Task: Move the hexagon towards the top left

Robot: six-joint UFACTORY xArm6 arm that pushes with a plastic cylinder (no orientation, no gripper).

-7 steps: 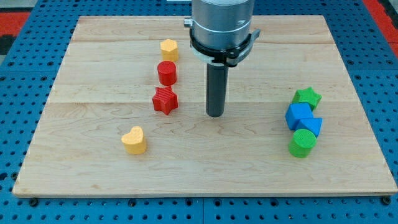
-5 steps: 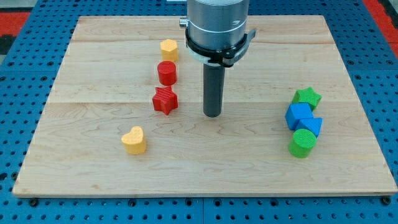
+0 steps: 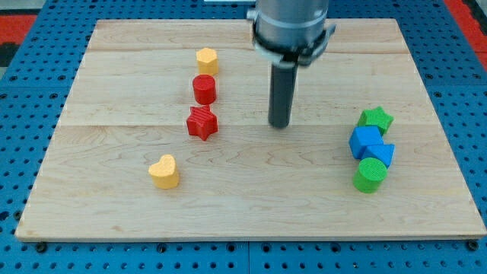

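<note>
Resting on bare wood, my tip (image 3: 280, 125) touches no block and, being a plain rod, has no jaws; the yellow hexagon (image 3: 206, 60) sits well left of it, above the red cylinder (image 3: 204, 89).

Pale wooden board (image 3: 251, 205) on blue pegboard (image 3: 30, 84)

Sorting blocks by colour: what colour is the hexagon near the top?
Yellow. The hexagon shows clearly in the camera view, above the red cylinder.
</note>
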